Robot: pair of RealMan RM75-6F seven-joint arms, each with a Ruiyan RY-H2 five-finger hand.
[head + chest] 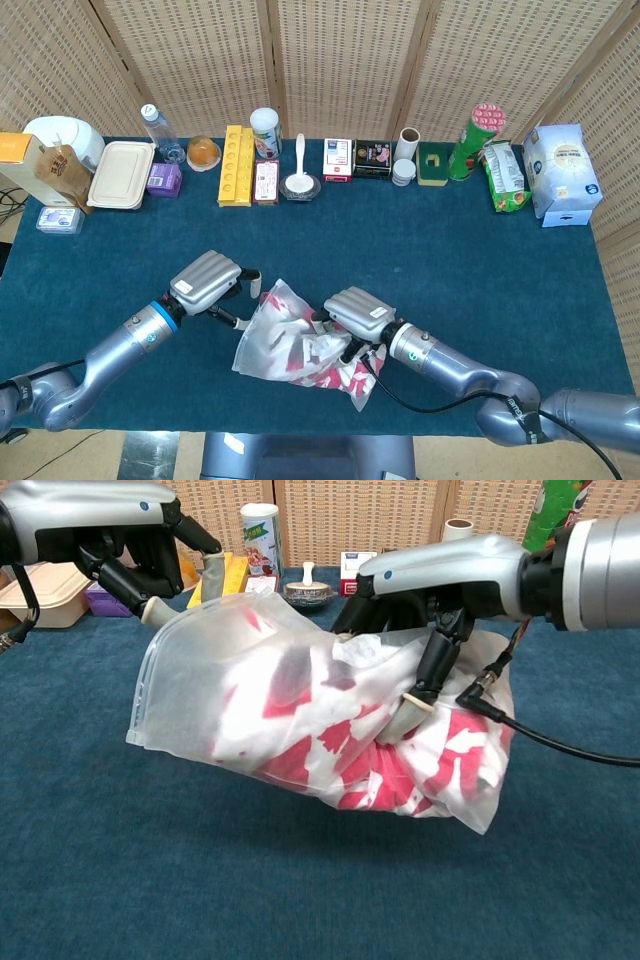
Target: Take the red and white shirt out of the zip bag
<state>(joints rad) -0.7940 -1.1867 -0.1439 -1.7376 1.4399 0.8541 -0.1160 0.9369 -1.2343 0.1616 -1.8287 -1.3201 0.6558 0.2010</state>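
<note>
Right hand (420, 630) grips the bag (200, 680) holding the shirt (370, 770), raised off the table (100, 880); left hand (150, 560), fingers spread, touches its open end

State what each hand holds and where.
Right hand grips the zip bag by its bunched closed end. Left hand touches its open edge; a hold cannot be told.

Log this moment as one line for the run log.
left hand at zip bag top edge | right hand grips bag's other end | red and white shirt inside
</note>
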